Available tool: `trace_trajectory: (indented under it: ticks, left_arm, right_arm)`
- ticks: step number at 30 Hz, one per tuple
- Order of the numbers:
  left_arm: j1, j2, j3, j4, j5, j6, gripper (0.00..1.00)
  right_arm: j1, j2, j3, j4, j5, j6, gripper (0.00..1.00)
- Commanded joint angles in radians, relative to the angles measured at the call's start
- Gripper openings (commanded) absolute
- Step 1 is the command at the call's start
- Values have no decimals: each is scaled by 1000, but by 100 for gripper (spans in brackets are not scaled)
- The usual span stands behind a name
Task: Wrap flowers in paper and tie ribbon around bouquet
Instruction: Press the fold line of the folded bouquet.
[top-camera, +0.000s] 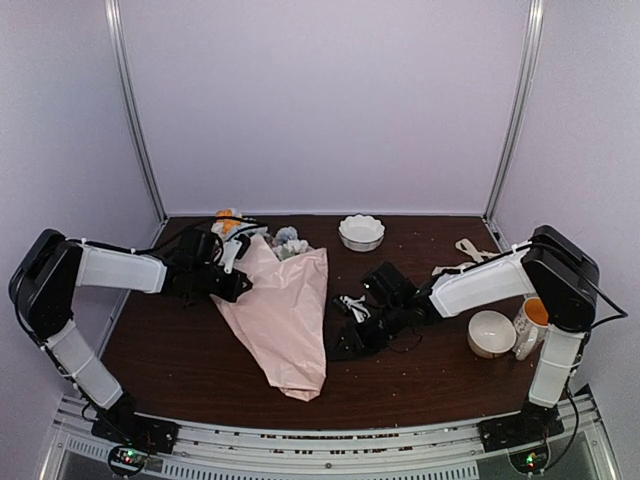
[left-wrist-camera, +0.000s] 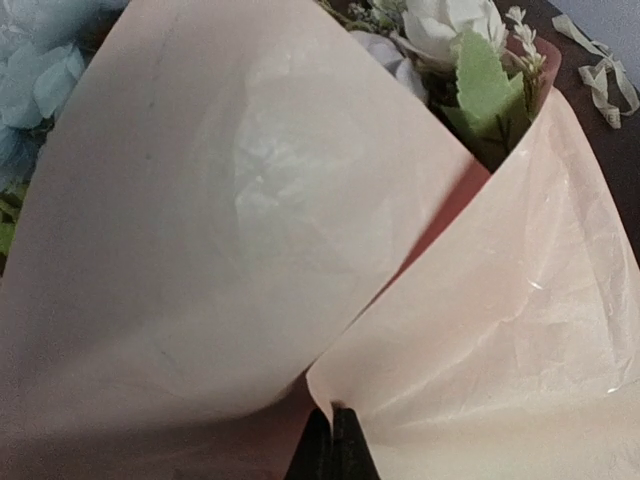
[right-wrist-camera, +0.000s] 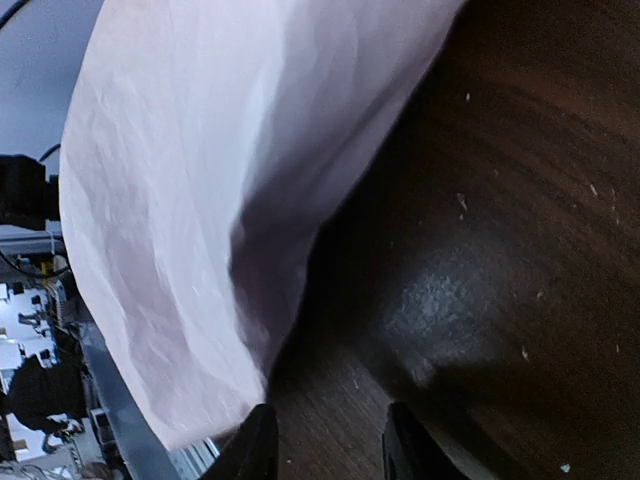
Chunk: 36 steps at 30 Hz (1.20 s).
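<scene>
Paper (top-camera: 285, 310) is wrapped into a cone around the flowers (top-camera: 288, 240), and this bouquet is laid on the desk (top-camera: 180, 370), a little left of its middle. The wide mouth with the blooms is turned to the far edge, and the narrow end is pointed to the near edge.

The left claw (left-wrist-camera: 335, 445) is closed, and a fold of the paper is pinched between its tips at the left side of the cone. In the left wrist view two paper flaps are seen to meet just at these tips, with white and pale blue blooms and green leaves above them.

The right claw (right-wrist-camera: 330, 452) is opened partly, and nothing is held in it. It is held low over bare wood just right of the cone. One finger (right-wrist-camera: 260, 445) is very near the paper edge, but whether the paper is touched cannot be told.

The ribbon (top-camera: 468, 250) is seen in a loose heap near the far right corner, well apart from both claws. A bowl (top-camera: 361, 232) is placed by the far edge, and another bowl (top-camera: 491, 333) and a mug (top-camera: 530, 322) are stood just beside each other at the right edge.
</scene>
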Motion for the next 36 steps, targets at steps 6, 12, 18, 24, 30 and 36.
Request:
trace_trajectory:
  ticks: [6, 12, 18, 24, 30, 36]
  left_arm:
    - [87, -3, 70, 75, -69, 8, 0]
    - [93, 102, 72, 26, -154, -39, 0]
    - [93, 166, 77, 56, -156, -70, 0]
    - [100, 163, 88, 56, -160, -71, 0]
    - [113, 140, 106, 43, -151, -75, 0]
    - [127, 61, 125, -9, -151, -75, 28]
  right_arm:
    - [-32, -36, 119, -254, 81, -158, 47]
    - [-55, -43, 246, -268, 138, -158, 47]
    - [68, 48, 406, -164, 111, -175, 42]
    - [184, 289, 631, -277, 52, -199, 33]
    - [215, 573, 988, -640, 1, -292, 29]
    - [213, 635, 1034, -697, 36, -286, 29]
